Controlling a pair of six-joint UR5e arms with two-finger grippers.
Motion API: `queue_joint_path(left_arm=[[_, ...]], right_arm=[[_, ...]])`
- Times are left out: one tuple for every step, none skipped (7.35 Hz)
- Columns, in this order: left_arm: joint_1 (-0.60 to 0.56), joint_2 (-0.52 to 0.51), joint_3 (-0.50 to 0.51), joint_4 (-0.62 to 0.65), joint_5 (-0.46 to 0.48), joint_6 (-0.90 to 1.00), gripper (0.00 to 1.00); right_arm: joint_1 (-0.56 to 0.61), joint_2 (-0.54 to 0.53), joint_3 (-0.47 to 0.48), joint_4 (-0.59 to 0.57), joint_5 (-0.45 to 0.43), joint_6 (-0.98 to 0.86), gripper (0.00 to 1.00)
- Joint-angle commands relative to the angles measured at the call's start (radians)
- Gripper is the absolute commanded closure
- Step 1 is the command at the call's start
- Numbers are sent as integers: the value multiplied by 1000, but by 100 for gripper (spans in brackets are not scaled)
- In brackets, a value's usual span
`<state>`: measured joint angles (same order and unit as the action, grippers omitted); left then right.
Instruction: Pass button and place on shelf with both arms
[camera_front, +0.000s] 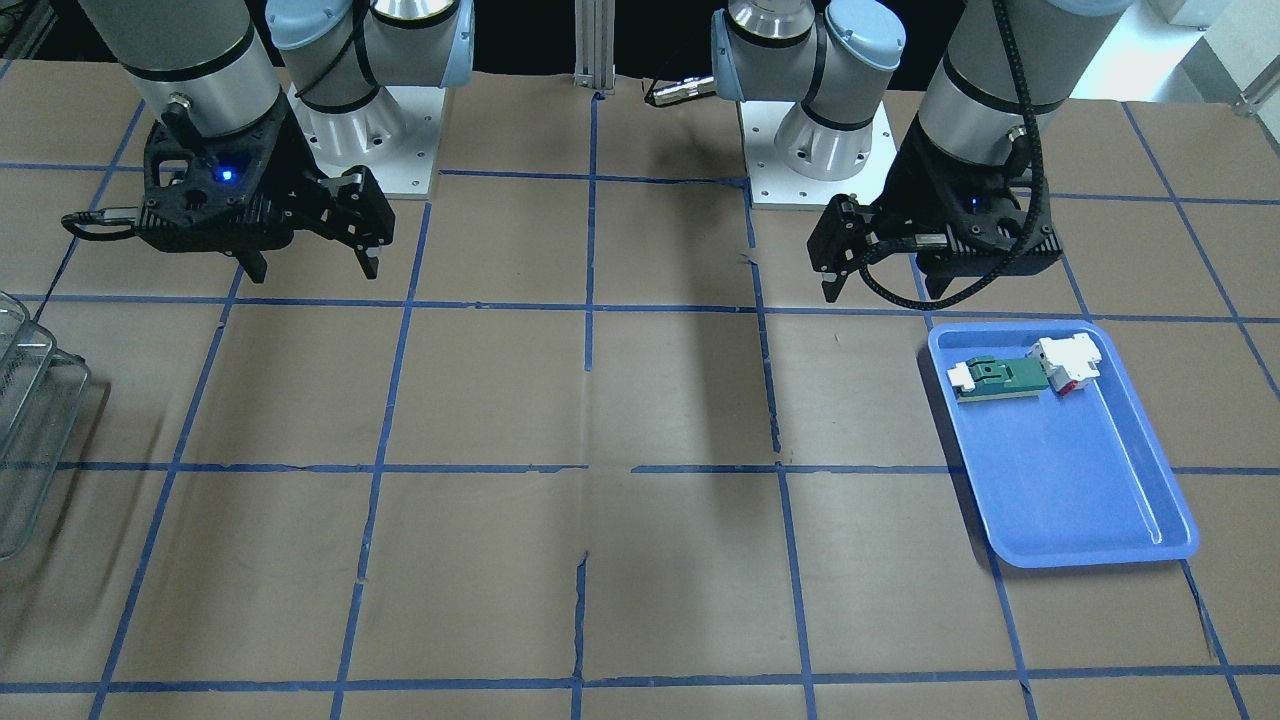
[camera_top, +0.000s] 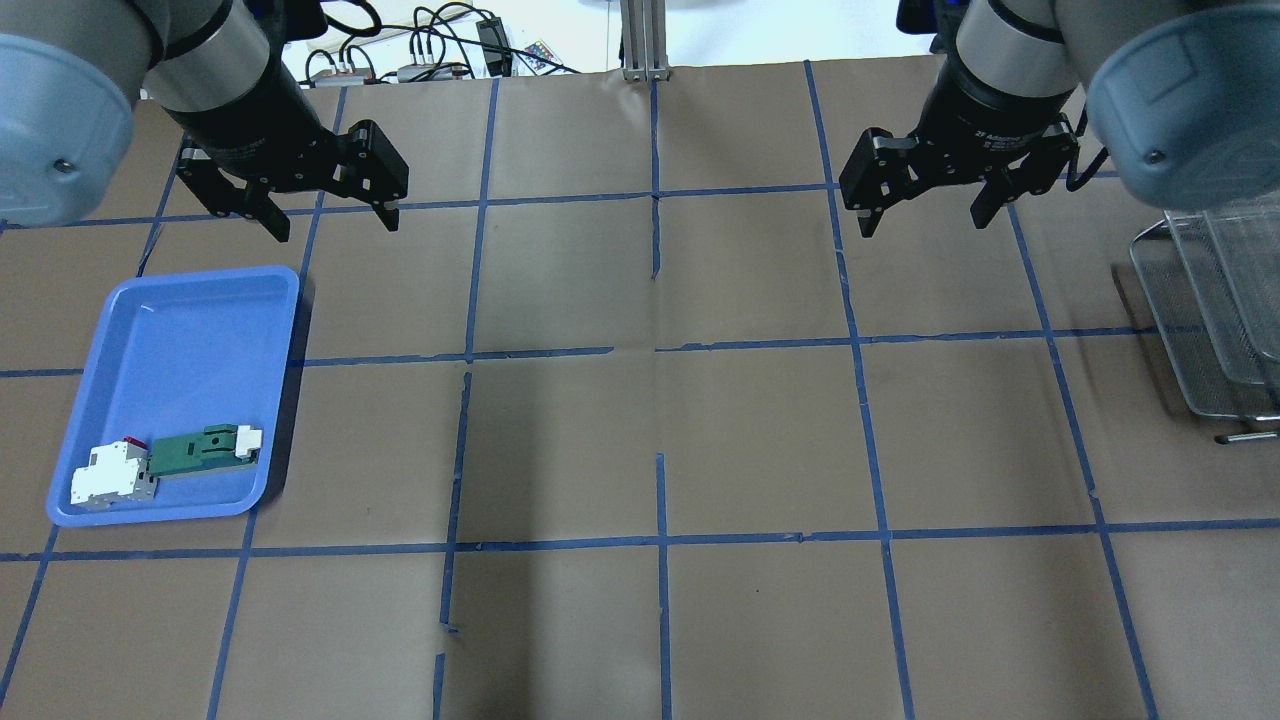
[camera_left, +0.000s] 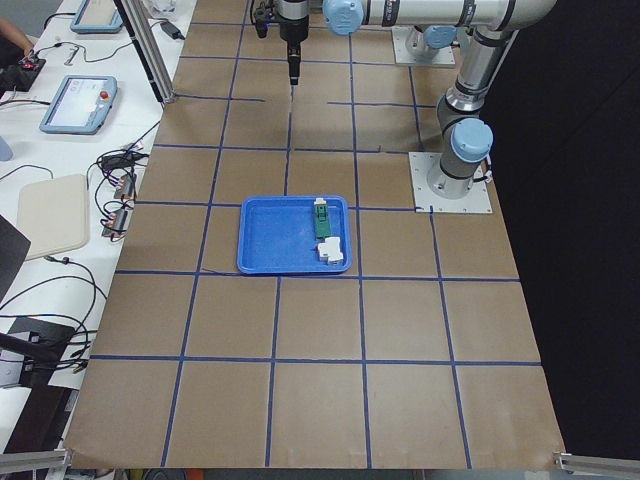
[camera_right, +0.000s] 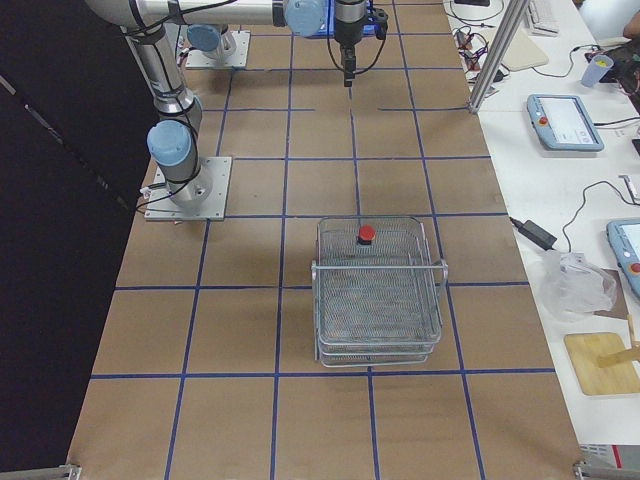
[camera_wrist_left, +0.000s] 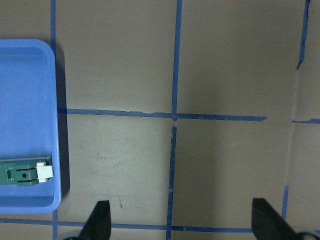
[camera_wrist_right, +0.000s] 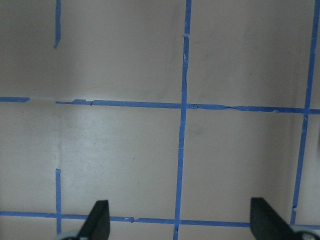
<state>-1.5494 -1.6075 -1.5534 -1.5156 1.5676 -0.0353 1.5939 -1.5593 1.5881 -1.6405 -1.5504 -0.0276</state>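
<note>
The button (camera_right: 366, 234), with its red cap up, sits on the top tray of the wire-mesh shelf (camera_right: 380, 300) near that tray's far edge; it shows only in the exterior right view. The shelf's edge also shows in the overhead view (camera_top: 1210, 300) and in the front-facing view (camera_front: 30, 420). My left gripper (camera_top: 335, 225) hangs open and empty above the table, just beyond the blue tray (camera_top: 180, 330). My right gripper (camera_top: 924, 225) hangs open and empty above the table, to the left of the shelf. Both wrist views show wide-spread fingers over bare paper (camera_wrist_left: 182, 220) (camera_wrist_right: 182, 220), the left one also the blue tray with the green part at its left edge.
The blue tray (camera_front: 1080, 480) holds a green flat part (camera_top: 200, 450) and a white-and-red block (camera_top: 112, 475) at its near end. The table is covered in brown paper with a blue tape grid. Both arm bases stand at the robot side (camera_front: 370, 140) (camera_front: 820, 150).
</note>
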Motion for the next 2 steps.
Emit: queue_joint_path(left_arm=[[0,0,-1,0,-1,0,0],[2,0,1,0,-3,0,0]], right_arm=[[-2,-2,-2,-1,-5,-2,0],[-2,-2,-2,-10,-5,-2,0]])
